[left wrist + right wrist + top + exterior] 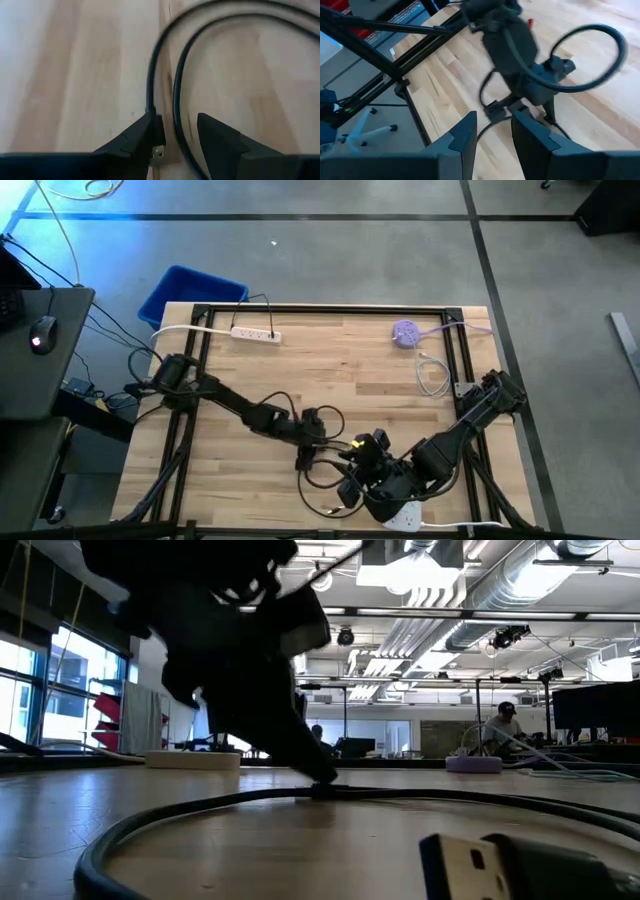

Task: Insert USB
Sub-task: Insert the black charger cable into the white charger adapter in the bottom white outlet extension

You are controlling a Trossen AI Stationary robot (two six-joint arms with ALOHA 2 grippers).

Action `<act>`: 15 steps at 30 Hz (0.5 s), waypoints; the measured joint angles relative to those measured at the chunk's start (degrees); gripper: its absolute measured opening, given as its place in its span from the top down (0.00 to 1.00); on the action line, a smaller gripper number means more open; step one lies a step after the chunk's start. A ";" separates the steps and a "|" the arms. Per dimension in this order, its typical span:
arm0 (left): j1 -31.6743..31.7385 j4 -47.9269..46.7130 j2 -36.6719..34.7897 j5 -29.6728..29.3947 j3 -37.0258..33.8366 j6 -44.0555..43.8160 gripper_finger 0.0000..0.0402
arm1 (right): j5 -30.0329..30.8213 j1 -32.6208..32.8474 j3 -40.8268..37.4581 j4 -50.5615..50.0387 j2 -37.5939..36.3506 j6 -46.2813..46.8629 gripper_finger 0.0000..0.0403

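Note:
A black USB cable (325, 448) lies in loops on the wooden table near its near edge. My left gripper (175, 125) is open, low over the table. One plug (158, 134) with its metal tip (158, 152) lies beside the inner face of one finger, and a second strand of the cable (179, 100) runs through the gap. My right gripper (494, 120) is open close by (358, 472), facing the left gripper and a black connector (494, 108). In the low view another USB plug (500, 862) lies flat in the foreground. My left gripper stands open over the plug end of the cable, fingers pointing down at the table. The plug body (160, 127) lies right against one finger's inner side. I cannot tell whether that finger touches it. The plug and cable rest on the table.
A white block (405, 515) sits at the near edge under the right arm. At the far side lie a white power strip (255, 333), a purple round object (405, 332) and a white cable (432, 375). A black frame (200, 360) borders the table.

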 joint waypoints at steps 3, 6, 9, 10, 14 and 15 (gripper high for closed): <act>0.55 0.52 1.75 0.31 0.26 -0.13 0.74 | 0.15 0.39 0.00 0.04 -0.02 0.25 0.74; 0.85 0.48 2.69 0.35 0.27 -0.98 0.86 | 0.32 0.40 0.00 0.02 -0.02 0.27 0.74; 0.91 -0.09 2.78 0.18 0.27 -1.55 0.98 | 0.31 0.49 0.00 -0.01 -0.02 0.26 0.74; 0.89 -0.35 2.76 0.26 0.27 -1.63 0.98 | 0.31 0.50 0.02 0.00 -0.02 0.21 0.74; 0.73 -1.40 1.30 1.27 0.05 -1.15 1.00 | 0.31 0.50 0.02 -0.16 -0.02 -0.35 0.74; 0.55 -1.75 0.67 1.11 -0.01 -1.03 0.99 | 0.29 0.50 0.02 -0.26 -0.02 -0.43 0.74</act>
